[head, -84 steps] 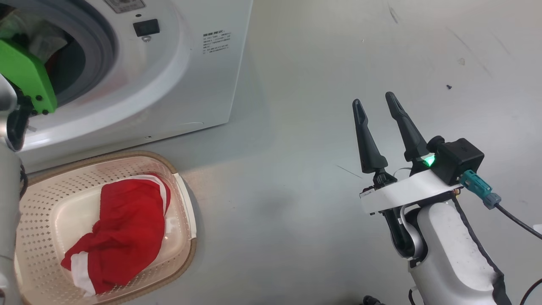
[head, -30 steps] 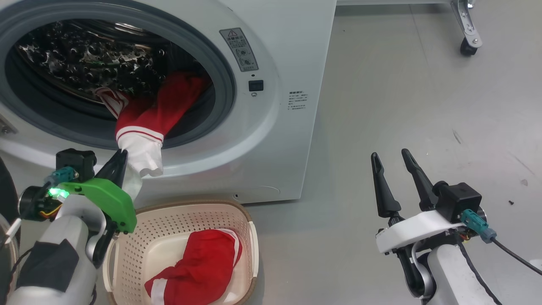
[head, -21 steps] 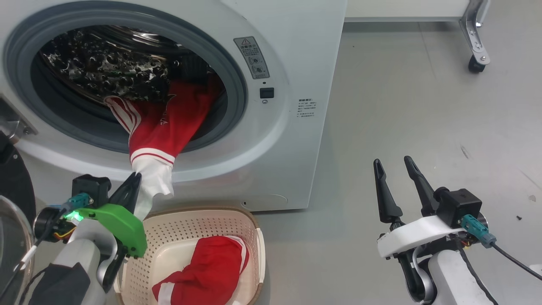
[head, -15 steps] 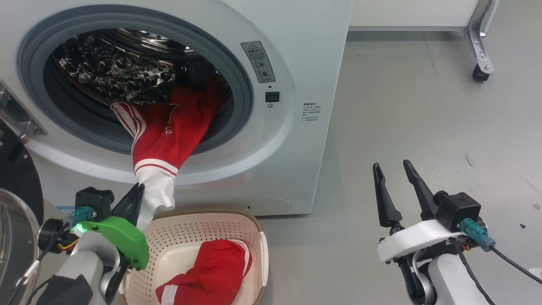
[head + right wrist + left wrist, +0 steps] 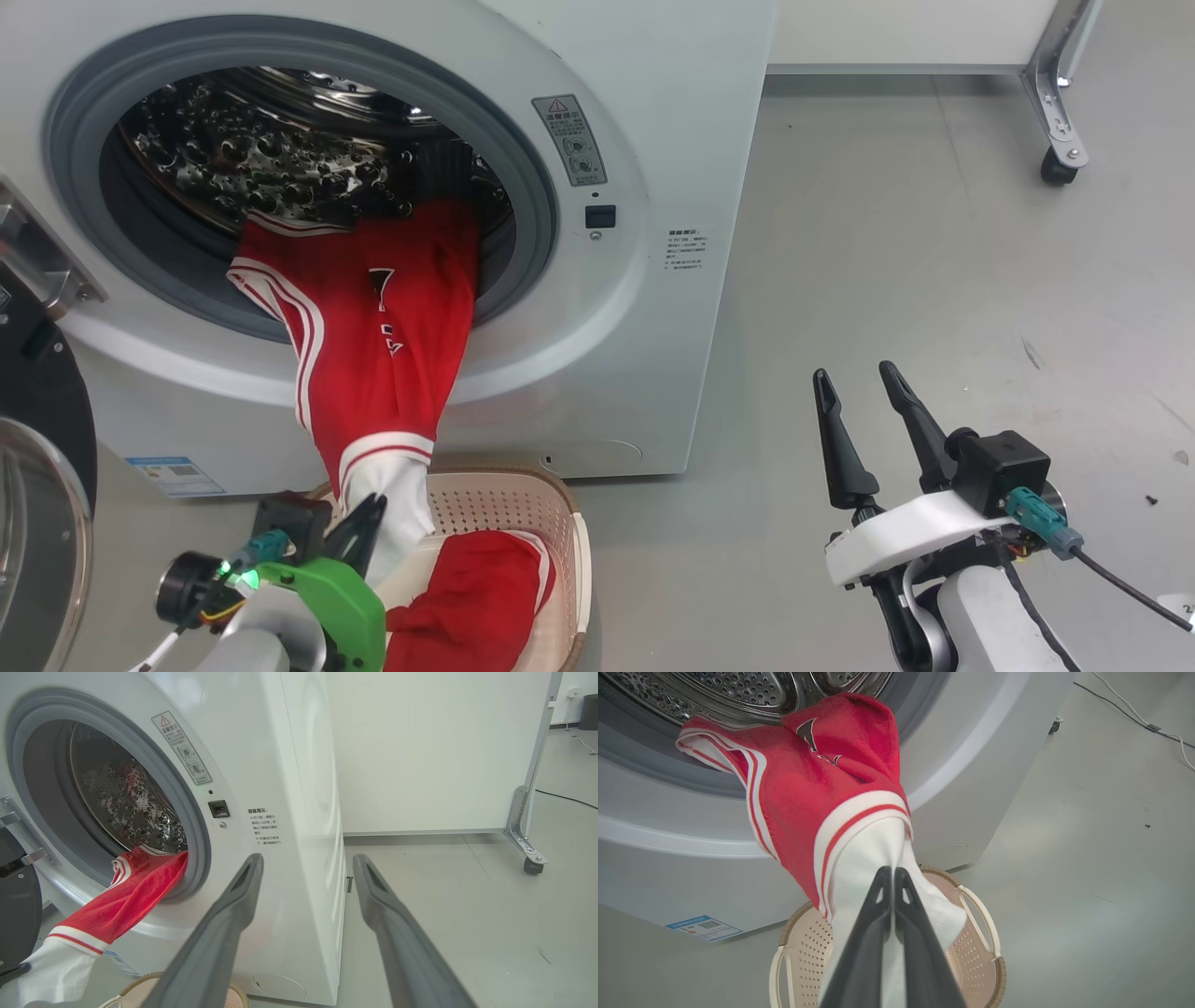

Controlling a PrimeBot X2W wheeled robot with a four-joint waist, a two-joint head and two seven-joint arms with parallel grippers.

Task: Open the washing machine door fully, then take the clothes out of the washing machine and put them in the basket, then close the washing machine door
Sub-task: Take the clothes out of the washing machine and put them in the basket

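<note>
The washing machine (image 5: 644,308) stands with its door (image 5: 42,485) swung open at the left edge of the head view. A red garment with white stripes (image 5: 373,336) hangs out of the steel drum (image 5: 271,149) over the grey seal, down to the basket (image 5: 560,523). My left gripper (image 5: 372,511) is shut on its white cuff just above the basket; in the left wrist view the left gripper (image 5: 891,871) pinches that cuff (image 5: 868,858). A second red garment (image 5: 476,597) lies in the basket. My right gripper (image 5: 851,371) hovers open over the floor on the right, holding nothing.
A metal frame leg on a caster wheel (image 5: 1057,168) stands at the far right beside a white panel. A cable (image 5: 1134,714) runs across the grey floor. A blue label (image 5: 173,474) marks the machine's lower left corner. Open floor lies to the machine's right.
My left gripper has come up a little and towards me with the white cuff, drawing much more of the red garment out of the drum to the basket. The right gripper has also moved a little.
</note>
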